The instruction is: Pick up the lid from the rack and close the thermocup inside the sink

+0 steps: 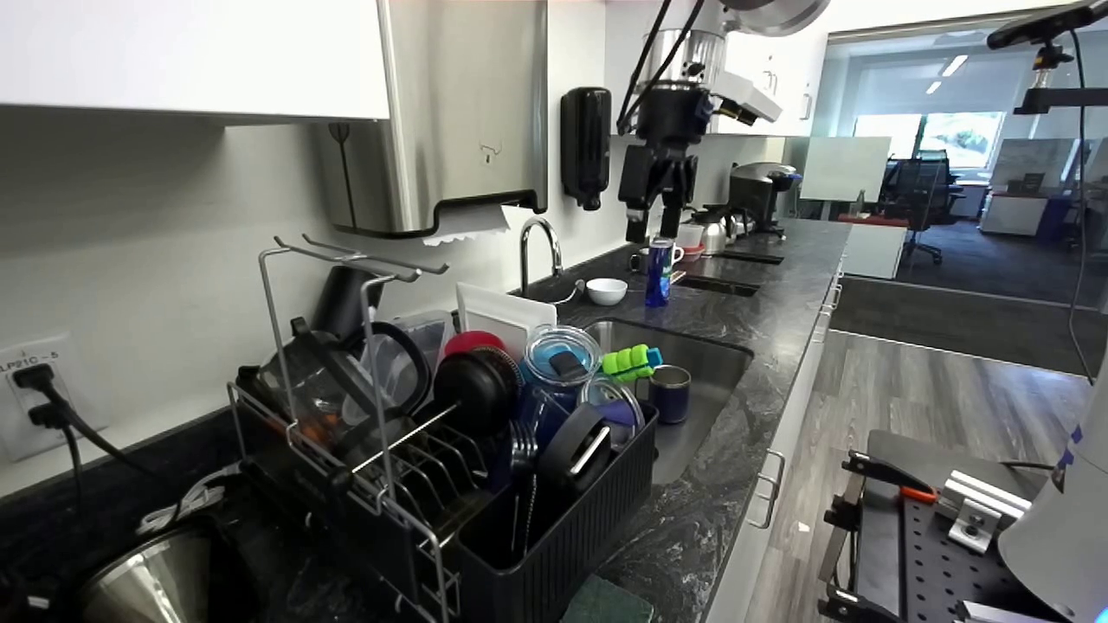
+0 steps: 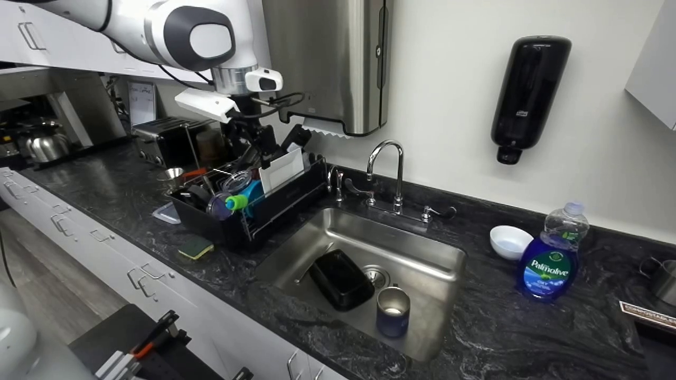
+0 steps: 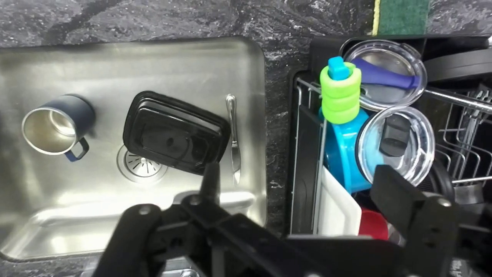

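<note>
I read "Palmolive" on the dish-soap bottle (image 2: 552,258) and "COMPOSTABLES" on a strip (image 2: 648,315). My tool (image 1: 654,225) is released, jaws spread; below it: clear lids (image 3: 396,143), in the rack (image 2: 293,192); navy thermocup (image 3: 71,119), upright in the sink (image 3: 192,73).

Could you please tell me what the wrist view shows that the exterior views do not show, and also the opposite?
Only the wrist view: little is exclusive to it, but the full loop of the handle on the thermocup is clear only there.

Only the exterior views: the paper-towel dispenser, the black wall dispenser, the white bowl and the Palmolive bottle, all in both exterior views.

Shared: the thermocup, without a lid, in the sink; the dish rack with two clear round lids; and the tool, open and empty.
</note>
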Robot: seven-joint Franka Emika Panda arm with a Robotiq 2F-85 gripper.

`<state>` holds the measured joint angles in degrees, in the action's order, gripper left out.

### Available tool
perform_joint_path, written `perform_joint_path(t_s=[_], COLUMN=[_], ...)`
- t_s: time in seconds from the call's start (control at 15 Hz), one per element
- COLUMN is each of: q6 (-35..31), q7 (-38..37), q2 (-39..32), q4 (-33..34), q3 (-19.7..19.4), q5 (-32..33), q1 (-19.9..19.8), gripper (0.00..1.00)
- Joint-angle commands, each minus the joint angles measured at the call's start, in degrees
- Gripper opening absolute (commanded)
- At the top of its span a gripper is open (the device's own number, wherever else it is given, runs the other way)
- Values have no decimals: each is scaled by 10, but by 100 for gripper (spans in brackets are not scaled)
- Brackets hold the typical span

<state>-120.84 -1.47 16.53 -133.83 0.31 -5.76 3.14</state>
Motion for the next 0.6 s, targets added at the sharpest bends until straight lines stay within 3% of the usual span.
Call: perform_joint_path(t_s=[0.0,0.53], q6=[-13,-31], q7=[35,139], q2=[-23,-58], q4=[-1,-4], q3=[-2,2], q5=[-51,-139], q1=[11,33], gripper=[100,100])
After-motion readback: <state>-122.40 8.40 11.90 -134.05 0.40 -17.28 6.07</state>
